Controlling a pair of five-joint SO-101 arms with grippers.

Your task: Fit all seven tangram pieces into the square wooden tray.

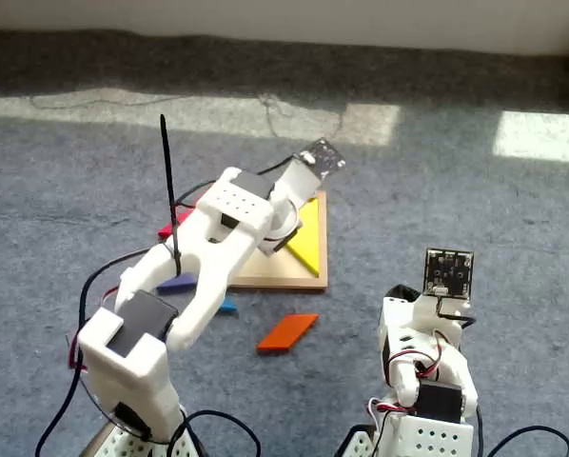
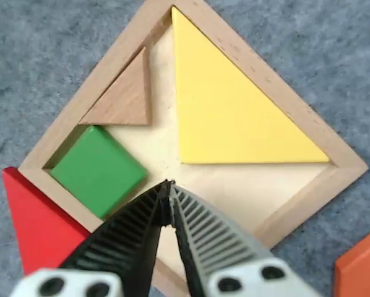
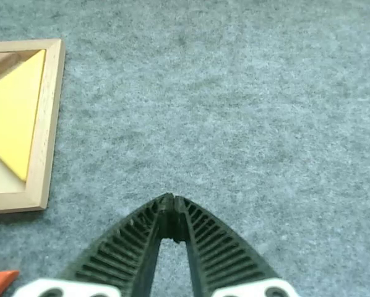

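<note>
Grey carpet (image 3: 247, 93) with sunlit patches (image 1: 541, 135)

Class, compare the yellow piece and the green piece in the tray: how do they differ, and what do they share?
The yellow piece is a triangle; the green piece is a square. The yellow piece is much larger than the green piece. The yellow piece's long side runs along one wall of the wooden tray; the green piece sits in a corner. Both lie inside the tray.

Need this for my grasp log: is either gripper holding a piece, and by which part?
Nothing is held. The left gripper is shut and empty over the tray; the right gripper is shut and empty over bare carpet.
</note>
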